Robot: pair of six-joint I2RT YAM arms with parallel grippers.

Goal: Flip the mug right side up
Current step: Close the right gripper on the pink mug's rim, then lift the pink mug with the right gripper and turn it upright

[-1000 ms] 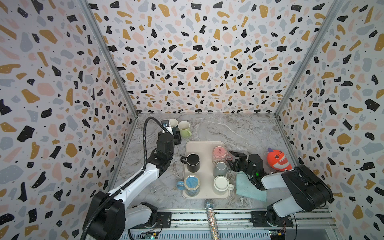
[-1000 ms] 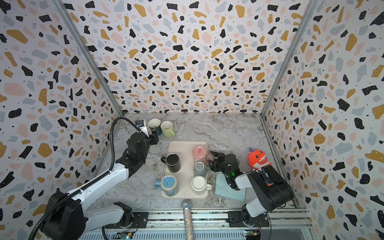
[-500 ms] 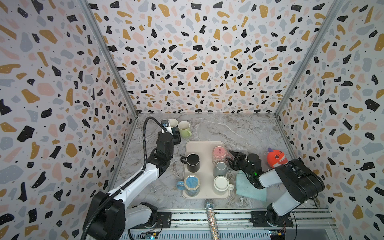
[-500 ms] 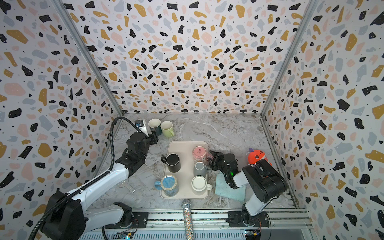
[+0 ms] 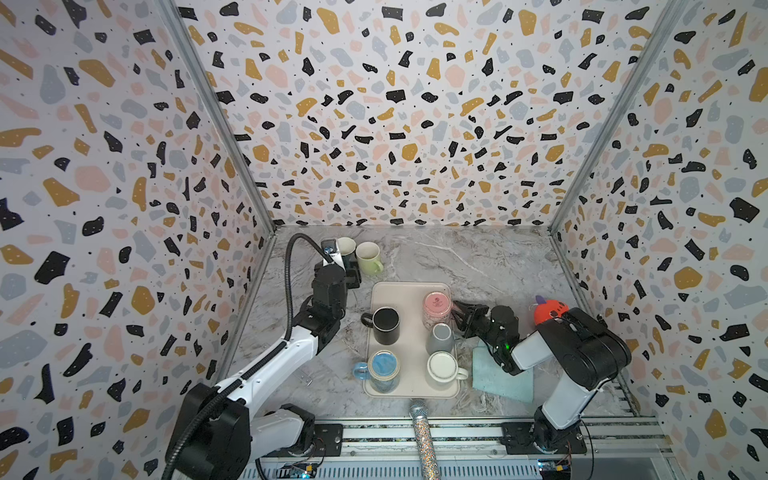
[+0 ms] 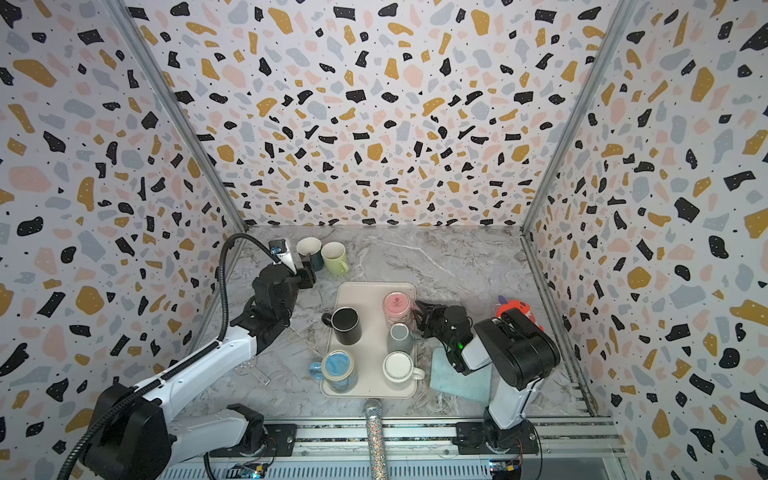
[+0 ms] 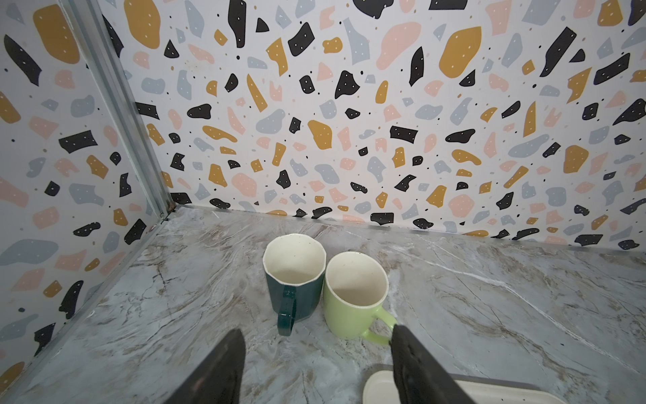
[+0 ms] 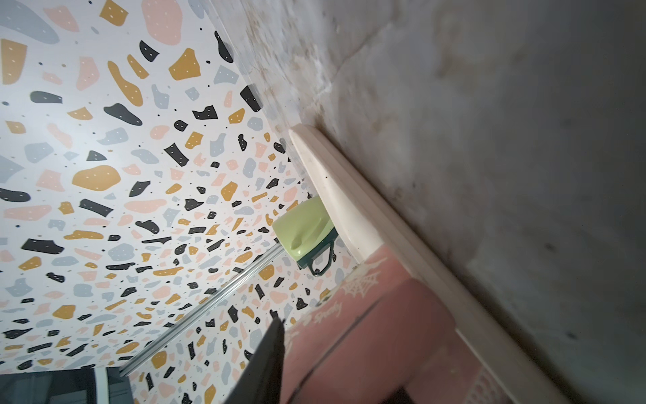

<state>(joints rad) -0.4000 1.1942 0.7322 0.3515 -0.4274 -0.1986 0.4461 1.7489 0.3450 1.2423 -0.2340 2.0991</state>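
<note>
Marble tabletop, walled on three sides in terrazzo print, carries a cream tray (image 5: 409,293). Upside down at its back right corner stands the pink mug (image 5: 437,304), base up (a round print on it), just beside the tray's right rim. Low against that side lies the right gripper (image 5: 457,315); whether its jaws have clamped I cannot tell. Just in front stands a grey mug (image 5: 440,337); a black mug (image 5: 385,325), blue mug (image 5: 383,365) and white mug (image 5: 444,366) share the tray. Near the back left corner the left gripper (image 7: 316,330), jaws apart and holding nothing, faces a teal mug (image 7: 293,280) and green mug (image 7: 354,297), which touch and show bare cream insides. Open marble stretches behind the tray.
</note>
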